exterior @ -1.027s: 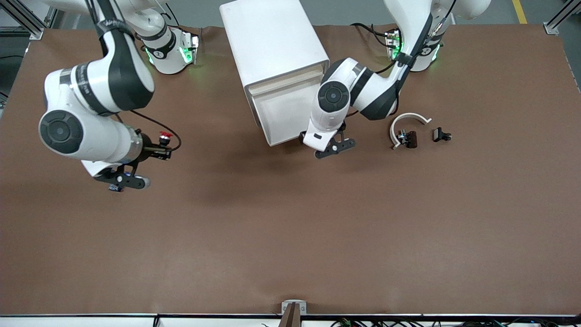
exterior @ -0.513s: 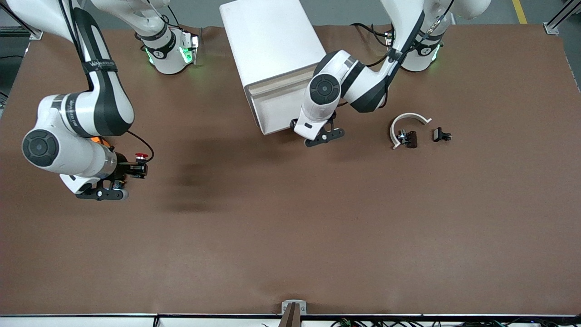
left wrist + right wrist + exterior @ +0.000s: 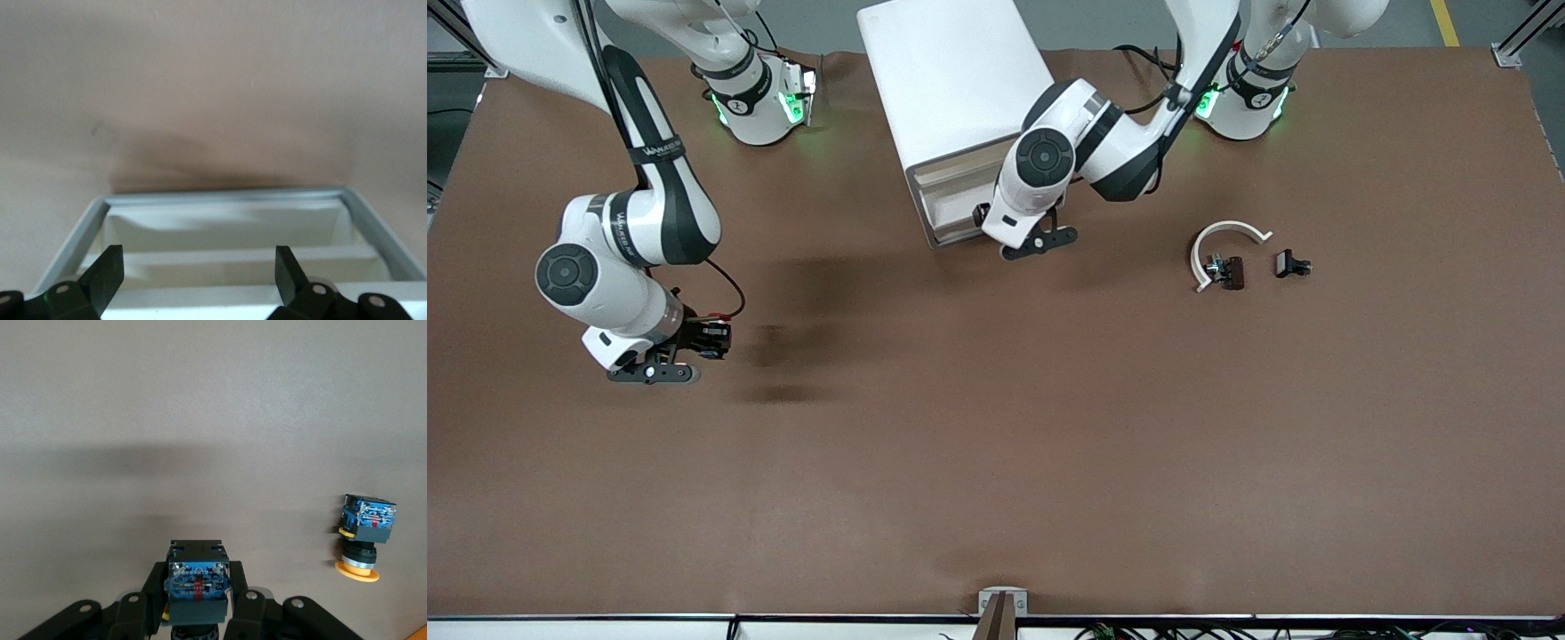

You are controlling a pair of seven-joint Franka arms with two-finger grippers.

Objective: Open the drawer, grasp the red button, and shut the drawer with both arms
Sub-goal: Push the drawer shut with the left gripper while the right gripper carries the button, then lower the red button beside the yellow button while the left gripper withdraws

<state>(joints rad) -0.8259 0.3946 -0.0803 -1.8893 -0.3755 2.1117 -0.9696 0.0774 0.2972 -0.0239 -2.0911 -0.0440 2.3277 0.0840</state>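
Since the earlier frame the drawer [image 3: 951,209] had slid nearly shut into the cabinet [image 3: 956,76], pushed by the left claw [image 3: 996,233], fingers spread. The right claw [image 3: 710,338] had sunk low over the bench [image 3: 1049,427], clamped on the button [image 3: 198,581], near a yellow button [image 3: 363,537]. Judging by this, only full closing and setting down remained.

Both arms [image 3: 1089,151] are glossy white jointed shells with black bands at the joints and round black discs on the elbows. The right arm [image 3: 627,240] carries grey lettering on a black strap and a thin black cable looping at its wrist. Green lights glow on both bases. The black two-finger grippers show silver screws; the left gripper [image 3: 199,275] has wedge-shaped fingertips.
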